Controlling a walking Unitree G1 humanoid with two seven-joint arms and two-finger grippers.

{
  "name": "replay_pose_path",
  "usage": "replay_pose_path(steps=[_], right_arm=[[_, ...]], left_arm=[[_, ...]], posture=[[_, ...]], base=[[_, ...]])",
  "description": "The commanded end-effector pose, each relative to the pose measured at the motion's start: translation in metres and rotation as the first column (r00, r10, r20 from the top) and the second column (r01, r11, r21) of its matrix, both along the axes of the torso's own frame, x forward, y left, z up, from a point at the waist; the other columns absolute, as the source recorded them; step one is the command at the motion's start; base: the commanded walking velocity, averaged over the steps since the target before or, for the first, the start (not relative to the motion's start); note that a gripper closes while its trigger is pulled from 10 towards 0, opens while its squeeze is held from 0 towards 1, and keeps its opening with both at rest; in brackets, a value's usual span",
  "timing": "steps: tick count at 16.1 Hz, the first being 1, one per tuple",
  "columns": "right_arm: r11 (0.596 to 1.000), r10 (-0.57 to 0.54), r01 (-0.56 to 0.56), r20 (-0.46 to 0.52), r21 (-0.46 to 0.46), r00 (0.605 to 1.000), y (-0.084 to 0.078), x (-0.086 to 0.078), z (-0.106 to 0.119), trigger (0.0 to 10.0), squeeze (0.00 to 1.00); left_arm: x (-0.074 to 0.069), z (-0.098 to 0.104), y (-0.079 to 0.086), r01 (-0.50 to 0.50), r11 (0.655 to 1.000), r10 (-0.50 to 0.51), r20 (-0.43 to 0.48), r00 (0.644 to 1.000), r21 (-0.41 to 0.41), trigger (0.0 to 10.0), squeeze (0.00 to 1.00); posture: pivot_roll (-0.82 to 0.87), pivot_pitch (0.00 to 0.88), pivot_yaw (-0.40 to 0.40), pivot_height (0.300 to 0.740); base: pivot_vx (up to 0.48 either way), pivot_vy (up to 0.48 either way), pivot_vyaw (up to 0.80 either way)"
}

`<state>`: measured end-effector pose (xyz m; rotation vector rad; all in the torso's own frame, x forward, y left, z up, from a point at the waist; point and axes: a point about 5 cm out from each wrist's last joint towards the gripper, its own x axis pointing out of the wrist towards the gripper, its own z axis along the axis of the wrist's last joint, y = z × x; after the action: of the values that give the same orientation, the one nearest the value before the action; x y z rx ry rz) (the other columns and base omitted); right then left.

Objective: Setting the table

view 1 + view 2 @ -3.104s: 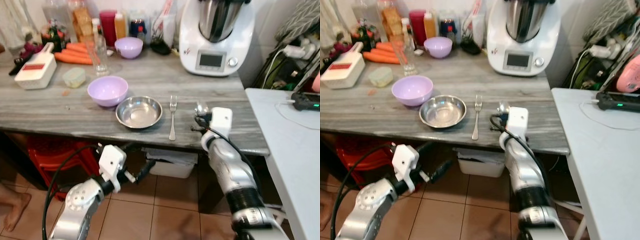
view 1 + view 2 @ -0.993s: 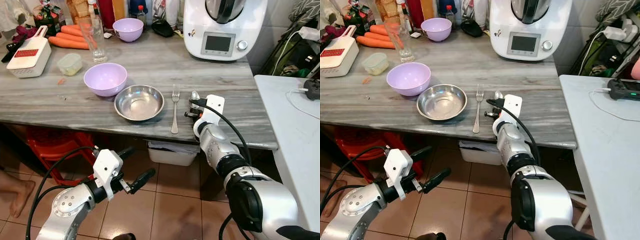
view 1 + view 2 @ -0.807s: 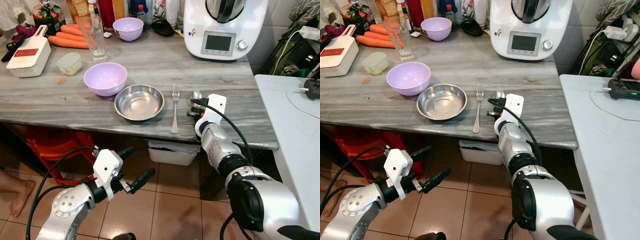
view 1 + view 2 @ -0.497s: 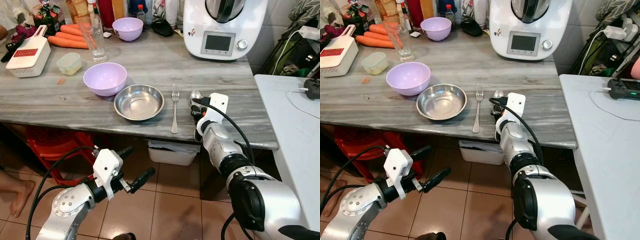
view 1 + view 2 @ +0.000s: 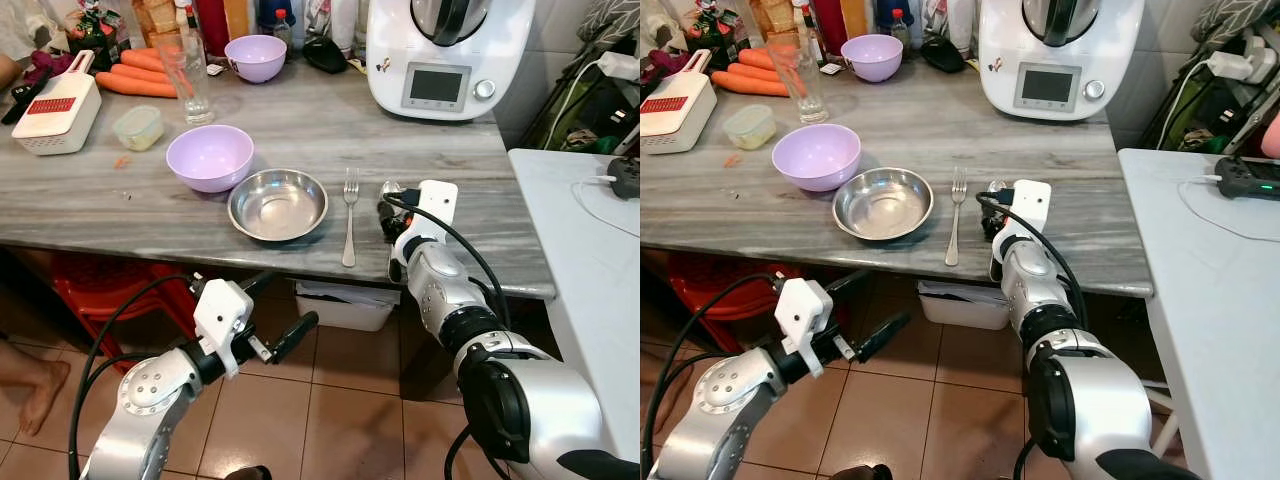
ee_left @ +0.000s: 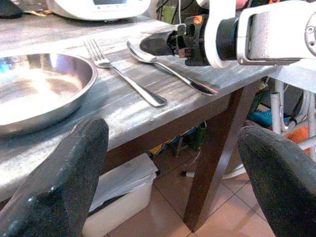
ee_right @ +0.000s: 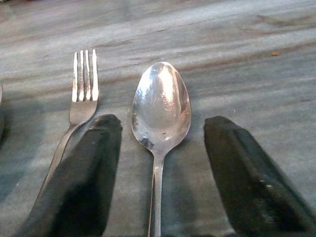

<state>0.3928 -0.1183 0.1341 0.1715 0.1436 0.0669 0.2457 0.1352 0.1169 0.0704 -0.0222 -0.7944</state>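
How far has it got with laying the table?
A steel bowl, a fork and a spoon lie side by side near the table's front edge. The right gripper is open, a finger on each side of the spoon. The left gripper is in front of the table. The glass stands farther back.

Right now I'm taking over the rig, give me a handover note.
Right gripper: open, low over the table, fingers either side of the spoon, not clamped.
Left gripper: open, idle in front of the table edge.
Done: steel bowl, fork to its right, spoon right of the fork, all lying flat.
Left: back the right arm off; purple bowl and glass not yet placed, if wanted.
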Motion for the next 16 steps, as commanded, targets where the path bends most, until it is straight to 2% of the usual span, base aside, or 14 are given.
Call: replay_pose_path(steps=[1, 8, 9, 10, 11, 13, 14, 15, 16], right_arm=[[1.0, -0.003, 0.003, 0.034, -0.011, 0.999, -0.004, 0.0, 0.003, 10.0, 1.0], [0.999, 0.002, 0.0, 0.048, -0.034, 0.999, -0.008, -0.01, -0.013, 10.0, 1.0], [0.998, 0.001, 0.0, 0.029, -0.064, 1.0, -0.015, -0.019, -0.027, 10.0, 1.0], [0.998, -0.001, 0.002, 0.018, -0.069, 1.0, -0.018, -0.022, -0.033, 10.0, 0.96], [0.997, -0.002, 0.003, 0.013, -0.071, 1.0, -0.019, -0.023, -0.035, 10.0, 0.8], [0.997, -0.001, 0.001, 0.003, -0.077, 1.0, -0.021, -0.024, -0.036, 10.0, 0.68], [0.996, 0.011, -0.012, -0.009, -0.086, 1.0, -0.021, -0.022, -0.036, 10.0, 0.11], [0.996, 0.015, -0.016, -0.01, -0.089, 1.0, -0.021, -0.022, -0.035, 10.0, 0.0], [0.995, 0.023, -0.024, -0.008, -0.096, 1.0, -0.019, -0.019, -0.031, 10.0, 0.0]], left_arm=[[0.002, -0.002, -0.002, -0.008, 1.0, 0.008, 0.003, 1.0, 0.004, 10.0, 0.0], [0.007, 0.0, -0.007, -0.036, 0.999, 0.036, 0.031, 0.999, -0.014, 10.0, 0.0], [0.009, -0.001, -0.01, -0.047, 0.999, 0.048, 0.037, 0.998, -0.026, 10.0, 0.0], [0.009, -0.002, -0.01, -0.05, 0.998, 0.051, 0.039, 0.998, -0.03, 10.0, 0.0], [0.009, -0.002, -0.011, -0.05, 0.998, 0.051, 0.039, 0.998, -0.03, 10.0, 0.0], [0.009, -0.002, -0.012, -0.049, 0.998, 0.05, 0.039, 0.998, -0.033, 10.0, 0.0], [0.008, -0.002, -0.012, -0.045, 0.998, 0.046, 0.041, 0.998, -0.034, 10.0, 0.0], [0.008, -0.002, -0.012, -0.043, 0.998, 0.045, 0.042, 0.998, -0.034, 10.0, 0.0], [0.007, 0.0, -0.012, -0.038, 0.999, 0.039, 0.048, 0.998, -0.039, 10.0, 0.0]], posture=[[0.1, 0.091, -0.015, 0.74], [0.07, 0.072, -0.026, 0.74], [0.07, 0.066, -0.034, 0.74], [0.07, 0.066, -0.034, 0.74], [0.07, 0.066, -0.034, 0.74], [0.06, 0.065, -0.033, 0.74], [0.06, 0.066, -0.031, 0.74], [0.06, 0.068, -0.032, 0.74], [0.07, 0.075, -0.031, 0.74]], base=[[0.0, 0.0, 0.0], [0.0, 0.0, 0.0], [0.0, 0.0, 0.0], [0.0, 0.0, 0.0], [0.0, 0.0, 0.0], [0.0, 0.0, 0.0], [0.0, 0.0, 0.0], [0.0, 0.0, 0.0], [0.0, 0.0, 0.0]])
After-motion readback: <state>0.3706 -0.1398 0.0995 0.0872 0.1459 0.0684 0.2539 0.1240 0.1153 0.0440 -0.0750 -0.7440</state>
